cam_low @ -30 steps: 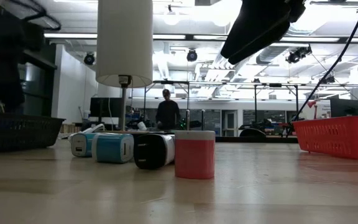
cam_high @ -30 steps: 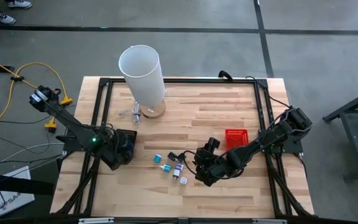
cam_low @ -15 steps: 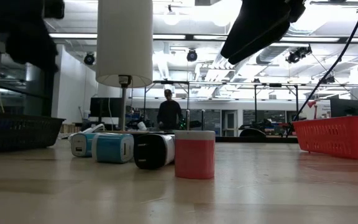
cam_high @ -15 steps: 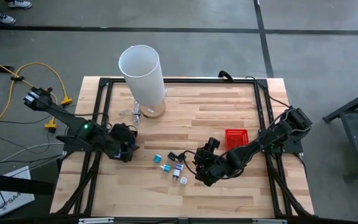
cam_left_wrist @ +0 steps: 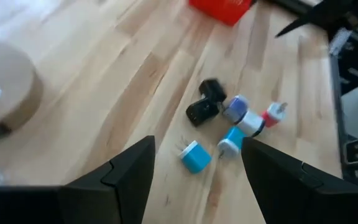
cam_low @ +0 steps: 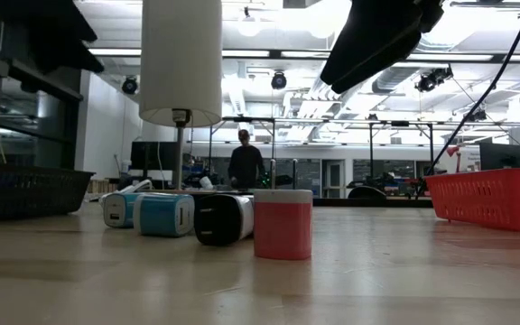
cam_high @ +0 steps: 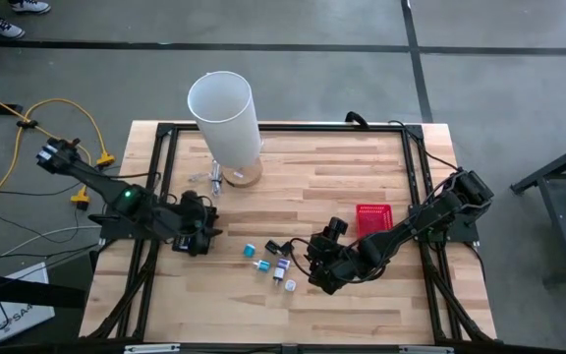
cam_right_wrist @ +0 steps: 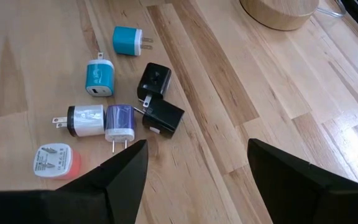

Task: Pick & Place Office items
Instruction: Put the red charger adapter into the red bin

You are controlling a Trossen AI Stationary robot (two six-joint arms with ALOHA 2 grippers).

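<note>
Left gripper [cam_high: 197,236] has edged toward the office items [cam_high: 268,260], fingers wide and empty, like right gripper [cam_high: 319,270], nothing picked yet.

Red mesh basket [cam_high: 372,218] and tall white cylinder [cam_high: 225,116] on table [cam_high: 362,167]; possibly a person [cam_low: 244,164] behind.

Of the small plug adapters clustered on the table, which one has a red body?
The white-faced adapter with the red body, at the cluster's end farthest from the wooden lamp base. The others are teal, blue, black or white.

no legible text, labels, brands or numbers anywhere except the large letters on the white box at lower left
</note>
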